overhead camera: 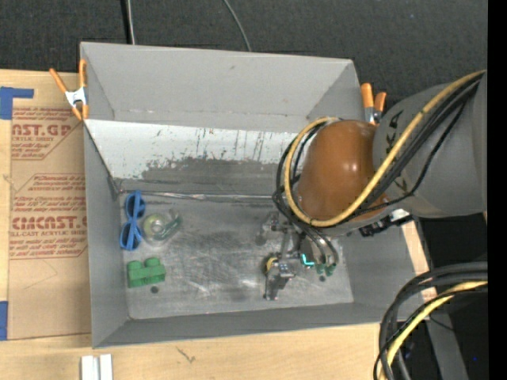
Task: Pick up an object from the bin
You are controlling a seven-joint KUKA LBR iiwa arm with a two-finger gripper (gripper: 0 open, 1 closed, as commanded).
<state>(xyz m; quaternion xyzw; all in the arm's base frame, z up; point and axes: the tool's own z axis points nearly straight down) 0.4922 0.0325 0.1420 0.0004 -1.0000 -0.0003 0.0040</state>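
Note:
My gripper (pixel 275 279) hangs low over the bin floor at the right of centre, its metal fingers pointing down under the orange dome. Whether anything sits between them I cannot make out. A blue pair of scissors-like loops (pixel 131 220) lies at the far left of the bin floor. Beside it rests a small clear round piece with a greenish tint (pixel 157 227). A green toy block (pixel 146 272) sits below them near the front left corner. All three lie well to the left of the gripper.
The bin's sloped grey walls rise on all sides; the right wall is close to the gripper. The arm with its dome and yellow-black cables covers the right part of the bin.

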